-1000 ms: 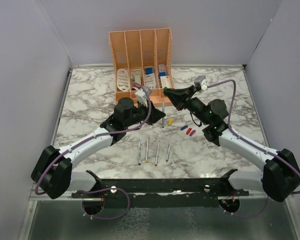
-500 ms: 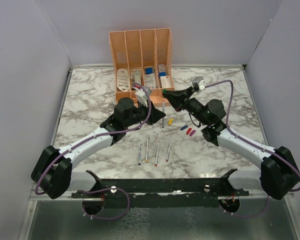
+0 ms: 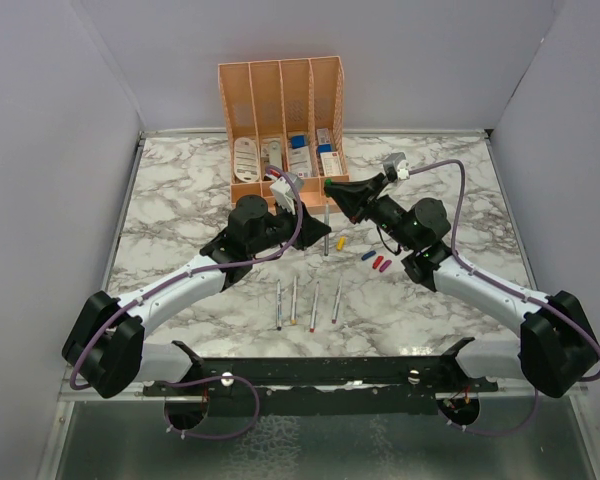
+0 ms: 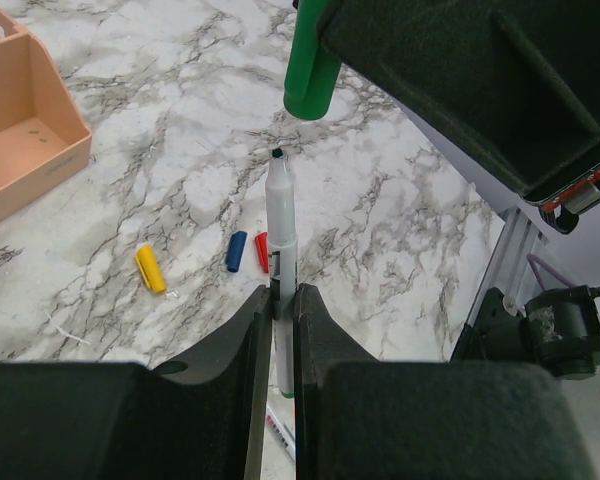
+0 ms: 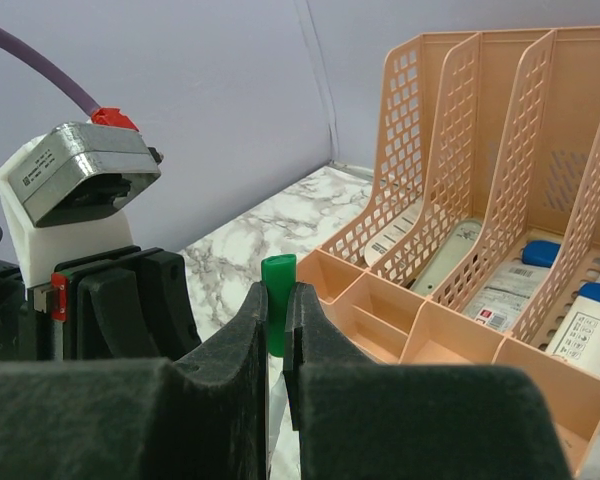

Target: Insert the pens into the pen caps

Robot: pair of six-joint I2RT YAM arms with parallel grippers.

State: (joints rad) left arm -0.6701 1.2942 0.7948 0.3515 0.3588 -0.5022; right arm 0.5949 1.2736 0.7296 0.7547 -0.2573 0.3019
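- Pen [image 4: 281,215], green-tipped, stands nearly upright above the table, tip up. The left gripper [image 4: 283,300] pinches it around the middle of the barrel with its jaws closed on it.
- Green cap [image 4: 310,70] hangs just above that tip, a little to one side and not touching, clamped in the shut right gripper [image 5: 278,295].
- Risk: cap and tip look offset, so pressing now could catch the rim, tilt the thin pen in its grip, or lever the cap loose.
- Spare pens [image 3: 314,304] and the yellow cap [image 4: 150,269] lie on the marble table [image 3: 180,190], where a dropped piece could roll among them.
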